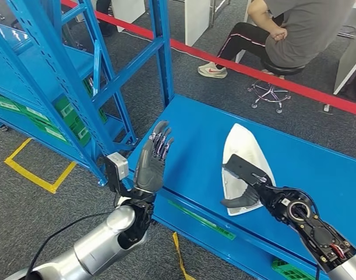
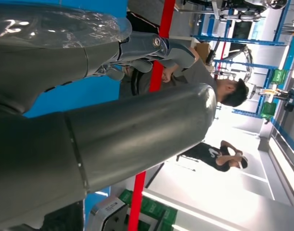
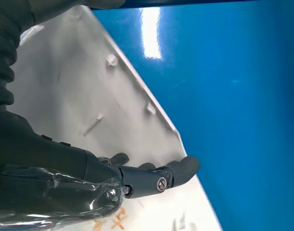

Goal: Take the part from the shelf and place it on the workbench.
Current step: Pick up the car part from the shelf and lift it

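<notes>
— Nearest the lens, at seven o'clock in the head view, comes the silver left arm; its left hand (image 1: 154,160) stands raised at the bench's near-left corner, palm sideways, fingers apart, holding nothing.

— And past it?

— At ten o'clock the blue shelf (image 1: 57,76), green bins on its lower tier. Toward the middle spreads the blue workbench (image 1: 198,146). At four o'clock the white part (image 1: 242,149) lies flat on it, tip pointing to twelve.

— So it's already down?

— I judge so. The right hand (image 1: 246,184) reaches in from five o'clock over the part's near end, a dark flat piece above and the thumb below the rim. The right wrist view shows dark fingers (image 3: 152,178) stretched along the white surface (image 3: 83,96), but whether they clamp it I cannot tell.

— Next move?

— Placing looks nearly finished: letting go fully, then drawing the hand back toward five o'clock without dragging the part. A seated person (image 1: 281,35) sits at one o'clock, beyond the red line.
</notes>
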You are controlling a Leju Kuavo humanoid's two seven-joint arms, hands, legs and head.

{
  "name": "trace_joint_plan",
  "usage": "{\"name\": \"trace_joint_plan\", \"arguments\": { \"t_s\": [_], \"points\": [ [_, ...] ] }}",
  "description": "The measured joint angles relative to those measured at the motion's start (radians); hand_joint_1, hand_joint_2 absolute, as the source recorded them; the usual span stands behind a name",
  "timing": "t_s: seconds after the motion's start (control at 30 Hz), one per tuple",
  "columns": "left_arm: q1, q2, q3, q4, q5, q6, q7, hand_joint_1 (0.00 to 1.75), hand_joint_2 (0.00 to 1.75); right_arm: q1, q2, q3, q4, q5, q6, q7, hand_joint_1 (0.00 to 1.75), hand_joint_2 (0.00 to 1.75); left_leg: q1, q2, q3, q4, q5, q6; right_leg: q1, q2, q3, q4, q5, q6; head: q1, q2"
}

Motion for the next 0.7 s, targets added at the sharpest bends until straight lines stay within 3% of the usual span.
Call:
{"name": "trace_joint_plan", "arguments": {
  "t_s": [0.57, 0.7],
  "points": [
    [-0.002, -0.002, 0.000, 0.000, 0.007, 0.013, -0.001, 0.00, 0.00, -0.016, 0.000, 0.019, 0.010, 0.152, -0.034, 0.026, 0.00, 1.75, 0.000, 0.000, 0.001, 0.000, 0.000, 0.000, 0.000, 0.000, 0.001, 0.000, 0.000, 0.000, 0.000, 0.000],
    [-0.002, -0.002, 0.000, 0.000, 0.007, 0.015, -0.005, 0.00, 0.00, -0.041, -0.001, 0.026, 0.006, 0.263, -0.018, 0.062, 0.00, 1.75, 0.000, 0.000, 0.001, 0.000, 0.000, 0.000, 0.000, 0.000, 0.000, 0.000, 0.000, 0.000, 0.000, 0.000]
  ]
}}
